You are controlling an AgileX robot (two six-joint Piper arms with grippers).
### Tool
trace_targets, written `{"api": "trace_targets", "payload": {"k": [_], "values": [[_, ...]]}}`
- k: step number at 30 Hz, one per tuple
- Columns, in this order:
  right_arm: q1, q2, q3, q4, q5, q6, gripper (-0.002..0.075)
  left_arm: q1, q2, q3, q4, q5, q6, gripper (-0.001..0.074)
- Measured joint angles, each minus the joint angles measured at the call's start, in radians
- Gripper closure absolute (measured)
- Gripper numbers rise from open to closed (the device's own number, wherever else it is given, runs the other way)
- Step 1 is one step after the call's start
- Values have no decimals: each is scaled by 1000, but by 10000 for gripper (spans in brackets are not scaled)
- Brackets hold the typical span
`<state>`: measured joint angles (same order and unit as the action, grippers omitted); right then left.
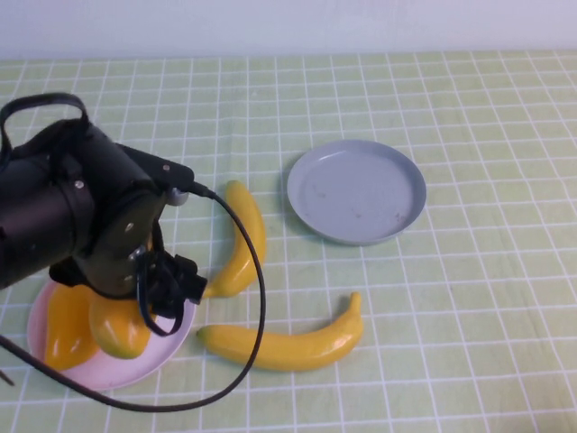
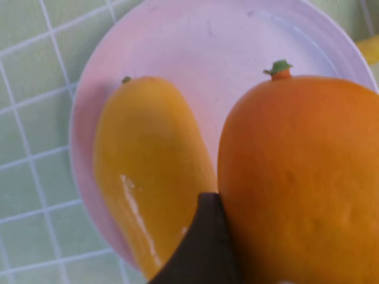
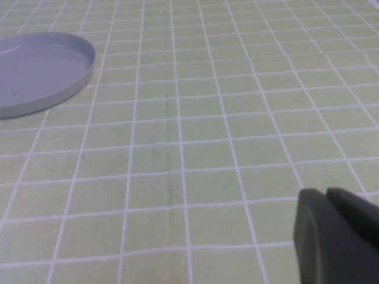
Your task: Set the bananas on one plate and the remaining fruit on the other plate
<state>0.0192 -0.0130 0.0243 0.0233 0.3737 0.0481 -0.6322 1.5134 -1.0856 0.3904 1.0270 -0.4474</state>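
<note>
Left tool (image 1: 171, 284) over pink plate (image 1: 108, 374), grasping redder mango (image 2: 299, 177) | right tool (image 3: 337, 236) parked, grip unclear | next: release, fetch bananas (image 1: 284, 347)

Left arm hides part of pink plate (image 1: 108, 374); right gripper (image 3: 337, 236) cut off by edge

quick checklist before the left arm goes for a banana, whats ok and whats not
1. Both mangoes on the pink plate: not ok yet, one is still held above it.
2. Grey plate free for bananas: ok.
3. Both bananas on the cloth, unobstructed: ok.
4. Left gripper clear of the mangoes: not ok, a fingertip sits right between them.
5. Left gripper open: cannot tell.
6. Right gripper out of the way: ok, low over bare cloth.
</note>
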Motion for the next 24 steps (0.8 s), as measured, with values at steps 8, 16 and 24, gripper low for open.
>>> {"api": "trace_targets", "payload": {"k": [8, 16, 24], "values": [[0, 0, 0, 0, 0, 0, 743, 39, 24, 55, -18, -197, -87, 163], [0, 0, 0, 0, 0, 0, 743, 77, 110, 55, 3, -199, -111, 163], [0, 0, 0, 0, 0, 0, 743, 97, 156, 55, -6, -199, -34, 161]]}}
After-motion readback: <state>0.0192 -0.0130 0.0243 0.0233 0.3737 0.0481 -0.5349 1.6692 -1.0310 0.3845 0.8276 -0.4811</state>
